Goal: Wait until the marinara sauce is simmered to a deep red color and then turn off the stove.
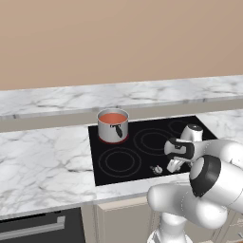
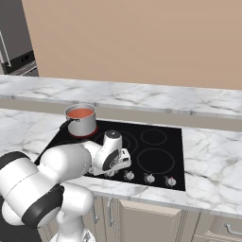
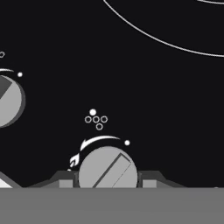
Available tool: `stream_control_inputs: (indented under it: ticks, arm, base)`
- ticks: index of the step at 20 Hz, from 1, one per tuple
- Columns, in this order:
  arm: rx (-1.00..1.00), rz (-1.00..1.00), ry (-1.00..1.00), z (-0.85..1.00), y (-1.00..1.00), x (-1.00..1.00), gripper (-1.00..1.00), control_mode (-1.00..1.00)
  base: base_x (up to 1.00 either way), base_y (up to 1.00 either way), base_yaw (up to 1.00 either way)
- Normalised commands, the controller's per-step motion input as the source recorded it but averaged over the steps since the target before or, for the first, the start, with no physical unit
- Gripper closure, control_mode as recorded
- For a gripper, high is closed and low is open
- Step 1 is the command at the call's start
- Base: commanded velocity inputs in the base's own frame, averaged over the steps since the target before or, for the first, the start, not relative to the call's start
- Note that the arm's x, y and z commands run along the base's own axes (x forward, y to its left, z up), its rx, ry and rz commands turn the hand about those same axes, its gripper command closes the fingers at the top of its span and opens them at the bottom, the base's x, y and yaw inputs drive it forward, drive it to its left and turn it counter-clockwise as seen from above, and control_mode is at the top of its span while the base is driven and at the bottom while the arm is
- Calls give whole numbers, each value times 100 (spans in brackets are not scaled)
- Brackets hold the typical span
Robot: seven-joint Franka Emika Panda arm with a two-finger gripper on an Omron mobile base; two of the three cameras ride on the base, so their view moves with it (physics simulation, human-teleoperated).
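The marinara sauce (image 1: 113, 117) (image 2: 81, 113) is an orange-red disc in a small steel saucepan (image 1: 113, 128) (image 2: 82, 124). The pan stands on the back-left burner of the black stove (image 1: 152, 142) (image 2: 156, 156), and a red glow shows around its base. My gripper (image 1: 171, 167) (image 2: 108, 171) (image 3: 107, 180) is down at the stove's front knob row. In the hand view its two dark fingertips (image 3: 65, 178) flank a round silver knob (image 3: 107, 168), shut on it. The knob's slot lies diagonally.
A second knob (image 3: 8, 100) sits to the left, and more knobs (image 2: 149, 178) (image 1: 156, 169) line the front edge. Marble counter (image 1: 42, 161) (image 2: 212, 156) surrounds the stove. A dark oven front (image 1: 38, 228) is below left. A raised back ledge (image 1: 118, 97) runs behind.
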Motion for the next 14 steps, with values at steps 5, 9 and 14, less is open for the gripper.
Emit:
stream_control_inputs:
  ticks: [5,9,14]
  arm:
    - [0,0,0,0,0,0,100,-100]
    - [0,0,0,0,0,0,100,-100]
    - [0,0,0,0,0,0,100,-100]
  base:
    - [0,0,0]
    - [0,0,0]
    - [0,0,0]
